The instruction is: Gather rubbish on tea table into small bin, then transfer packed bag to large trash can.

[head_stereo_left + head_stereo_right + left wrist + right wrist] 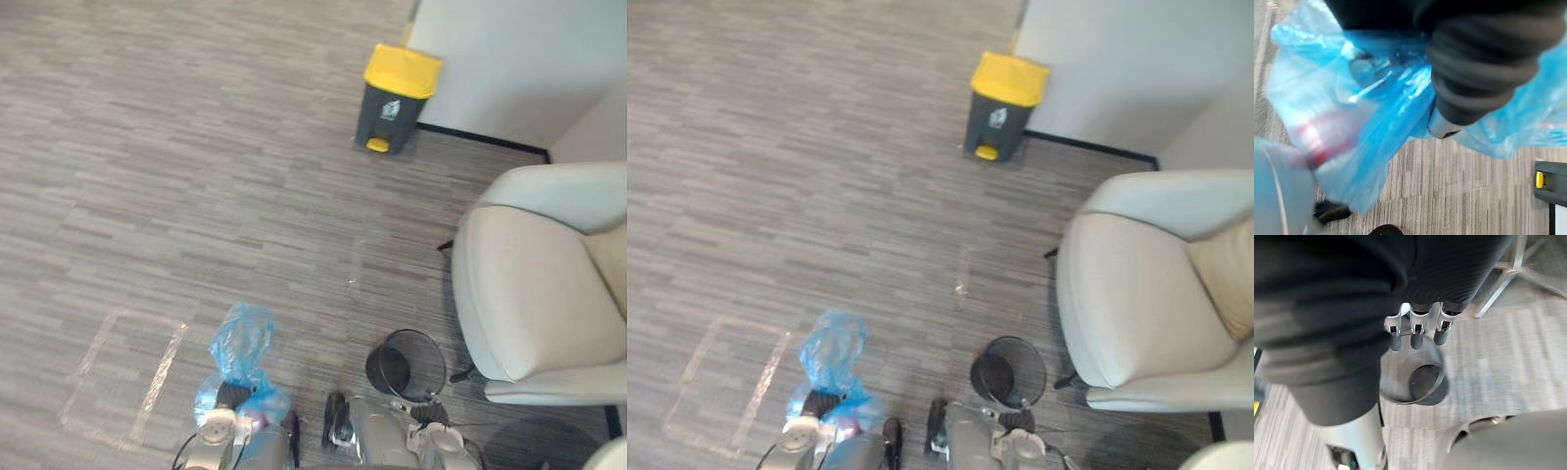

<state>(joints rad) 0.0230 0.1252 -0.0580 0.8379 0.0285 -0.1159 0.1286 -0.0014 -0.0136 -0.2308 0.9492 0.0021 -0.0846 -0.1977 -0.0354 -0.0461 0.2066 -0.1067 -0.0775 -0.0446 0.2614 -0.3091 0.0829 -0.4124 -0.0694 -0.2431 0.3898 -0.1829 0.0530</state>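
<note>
Over the carpet [196, 147] | left hand [1474, 73] clenched on blue bag [241, 343] | right hand [1418, 330] slack-fingered above small bin [390, 372]

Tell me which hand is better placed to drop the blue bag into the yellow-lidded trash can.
Left. The left hand holds the blue bag. The right hand hangs open and empty near the small bin. The trash can stands far ahead.

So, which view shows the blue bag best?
The left wrist view: the blue bag is close at the left hand, with something red inside. The eye views show it small, near the bottom edge.
</note>
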